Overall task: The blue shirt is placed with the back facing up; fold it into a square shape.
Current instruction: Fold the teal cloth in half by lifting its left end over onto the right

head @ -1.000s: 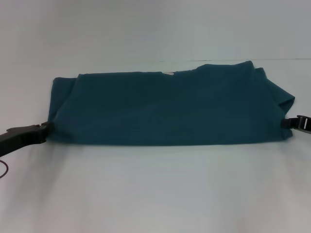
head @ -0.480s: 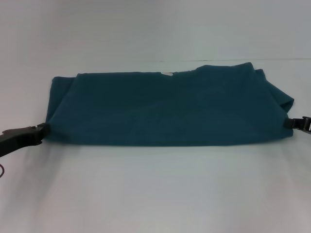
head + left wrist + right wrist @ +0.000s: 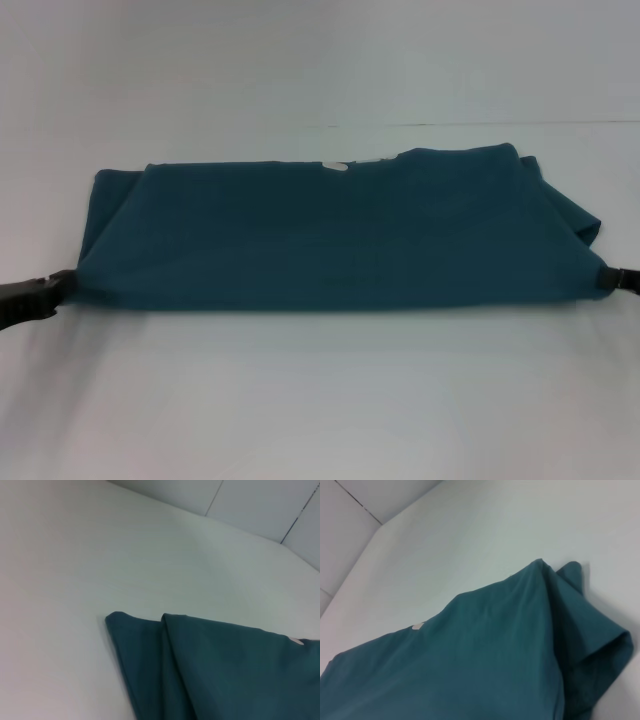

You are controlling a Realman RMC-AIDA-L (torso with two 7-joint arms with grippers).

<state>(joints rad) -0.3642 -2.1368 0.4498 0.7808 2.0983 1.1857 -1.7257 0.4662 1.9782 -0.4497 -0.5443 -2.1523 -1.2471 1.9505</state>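
At the shirt's (image 3: pixel 330 235) two near corners, the left gripper (image 3: pixel 62 288) and right gripper (image 3: pixel 607 279) each meet the cloth's edge, their fingers apparently pinched on the fabric, though how tightly I cannot tell. The shirt lies folded into a wide band across the white table (image 3: pixel 320 400), stretched between the two grippers, with a small pale tag (image 3: pixel 336 166) at its far edge and loose layers bunched at its right end.
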